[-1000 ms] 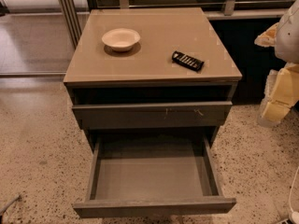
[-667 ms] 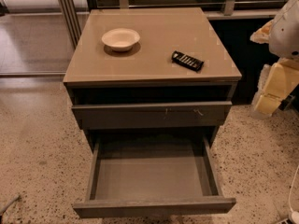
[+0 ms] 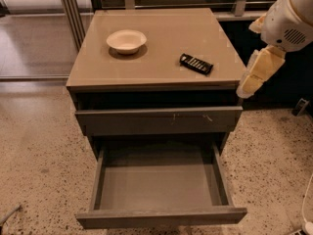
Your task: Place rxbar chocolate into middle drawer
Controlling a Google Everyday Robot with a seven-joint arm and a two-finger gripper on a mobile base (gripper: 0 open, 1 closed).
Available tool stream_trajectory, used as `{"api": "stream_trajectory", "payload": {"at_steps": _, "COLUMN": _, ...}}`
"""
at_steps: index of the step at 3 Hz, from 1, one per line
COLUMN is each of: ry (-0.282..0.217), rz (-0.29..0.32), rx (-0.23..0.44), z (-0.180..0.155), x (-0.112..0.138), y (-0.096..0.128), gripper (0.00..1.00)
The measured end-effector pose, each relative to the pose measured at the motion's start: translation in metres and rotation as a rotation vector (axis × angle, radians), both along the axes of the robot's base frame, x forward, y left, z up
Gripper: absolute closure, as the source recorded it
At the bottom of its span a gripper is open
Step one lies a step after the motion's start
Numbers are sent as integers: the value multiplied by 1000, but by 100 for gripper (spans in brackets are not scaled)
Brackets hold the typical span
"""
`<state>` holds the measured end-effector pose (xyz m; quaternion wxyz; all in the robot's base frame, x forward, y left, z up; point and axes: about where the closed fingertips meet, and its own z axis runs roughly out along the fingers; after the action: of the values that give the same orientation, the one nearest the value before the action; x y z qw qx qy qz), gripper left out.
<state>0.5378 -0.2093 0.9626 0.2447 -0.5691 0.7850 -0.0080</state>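
Observation:
The rxbar chocolate (image 3: 196,63), a small flat black bar with a row of white markings, lies on the right part of the cabinet top (image 3: 166,28). The middle drawer (image 3: 159,180) is pulled out wide below, and its grey interior holds nothing. My gripper (image 3: 247,86) hangs from the white arm (image 3: 293,18) at the right edge of the cabinet. It is to the right of the bar, slightly lower in the picture, and apart from it, holding nothing that I can see.
A round cream bowl (image 3: 126,40) sits on the left part of the top. A closed grey drawer front with small pale scratch marks (image 3: 159,120) sits above the open drawer. Speckled floor surrounds the cabinet; metal posts (image 3: 71,9) stand behind left.
My arm and gripper have moved left and up, from beside the cabinet to its right top edge. The bar, the bowl and the drawers have not moved.

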Motion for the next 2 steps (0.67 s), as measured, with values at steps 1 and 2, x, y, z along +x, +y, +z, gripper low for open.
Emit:
{"api": "stream_trajectory", "payload": {"at_steps": 1, "ry": -51, "rz": -27, "rx": 62, "z": -5, "x": 35, "y": 7, "gripper": 0}}
{"api": "stream_trajectory", "payload": {"at_steps": 2, "ry": -104, "rz": -56, "rx": 147, "z": -22, "x": 71, "y": 14, "gripper": 0}}
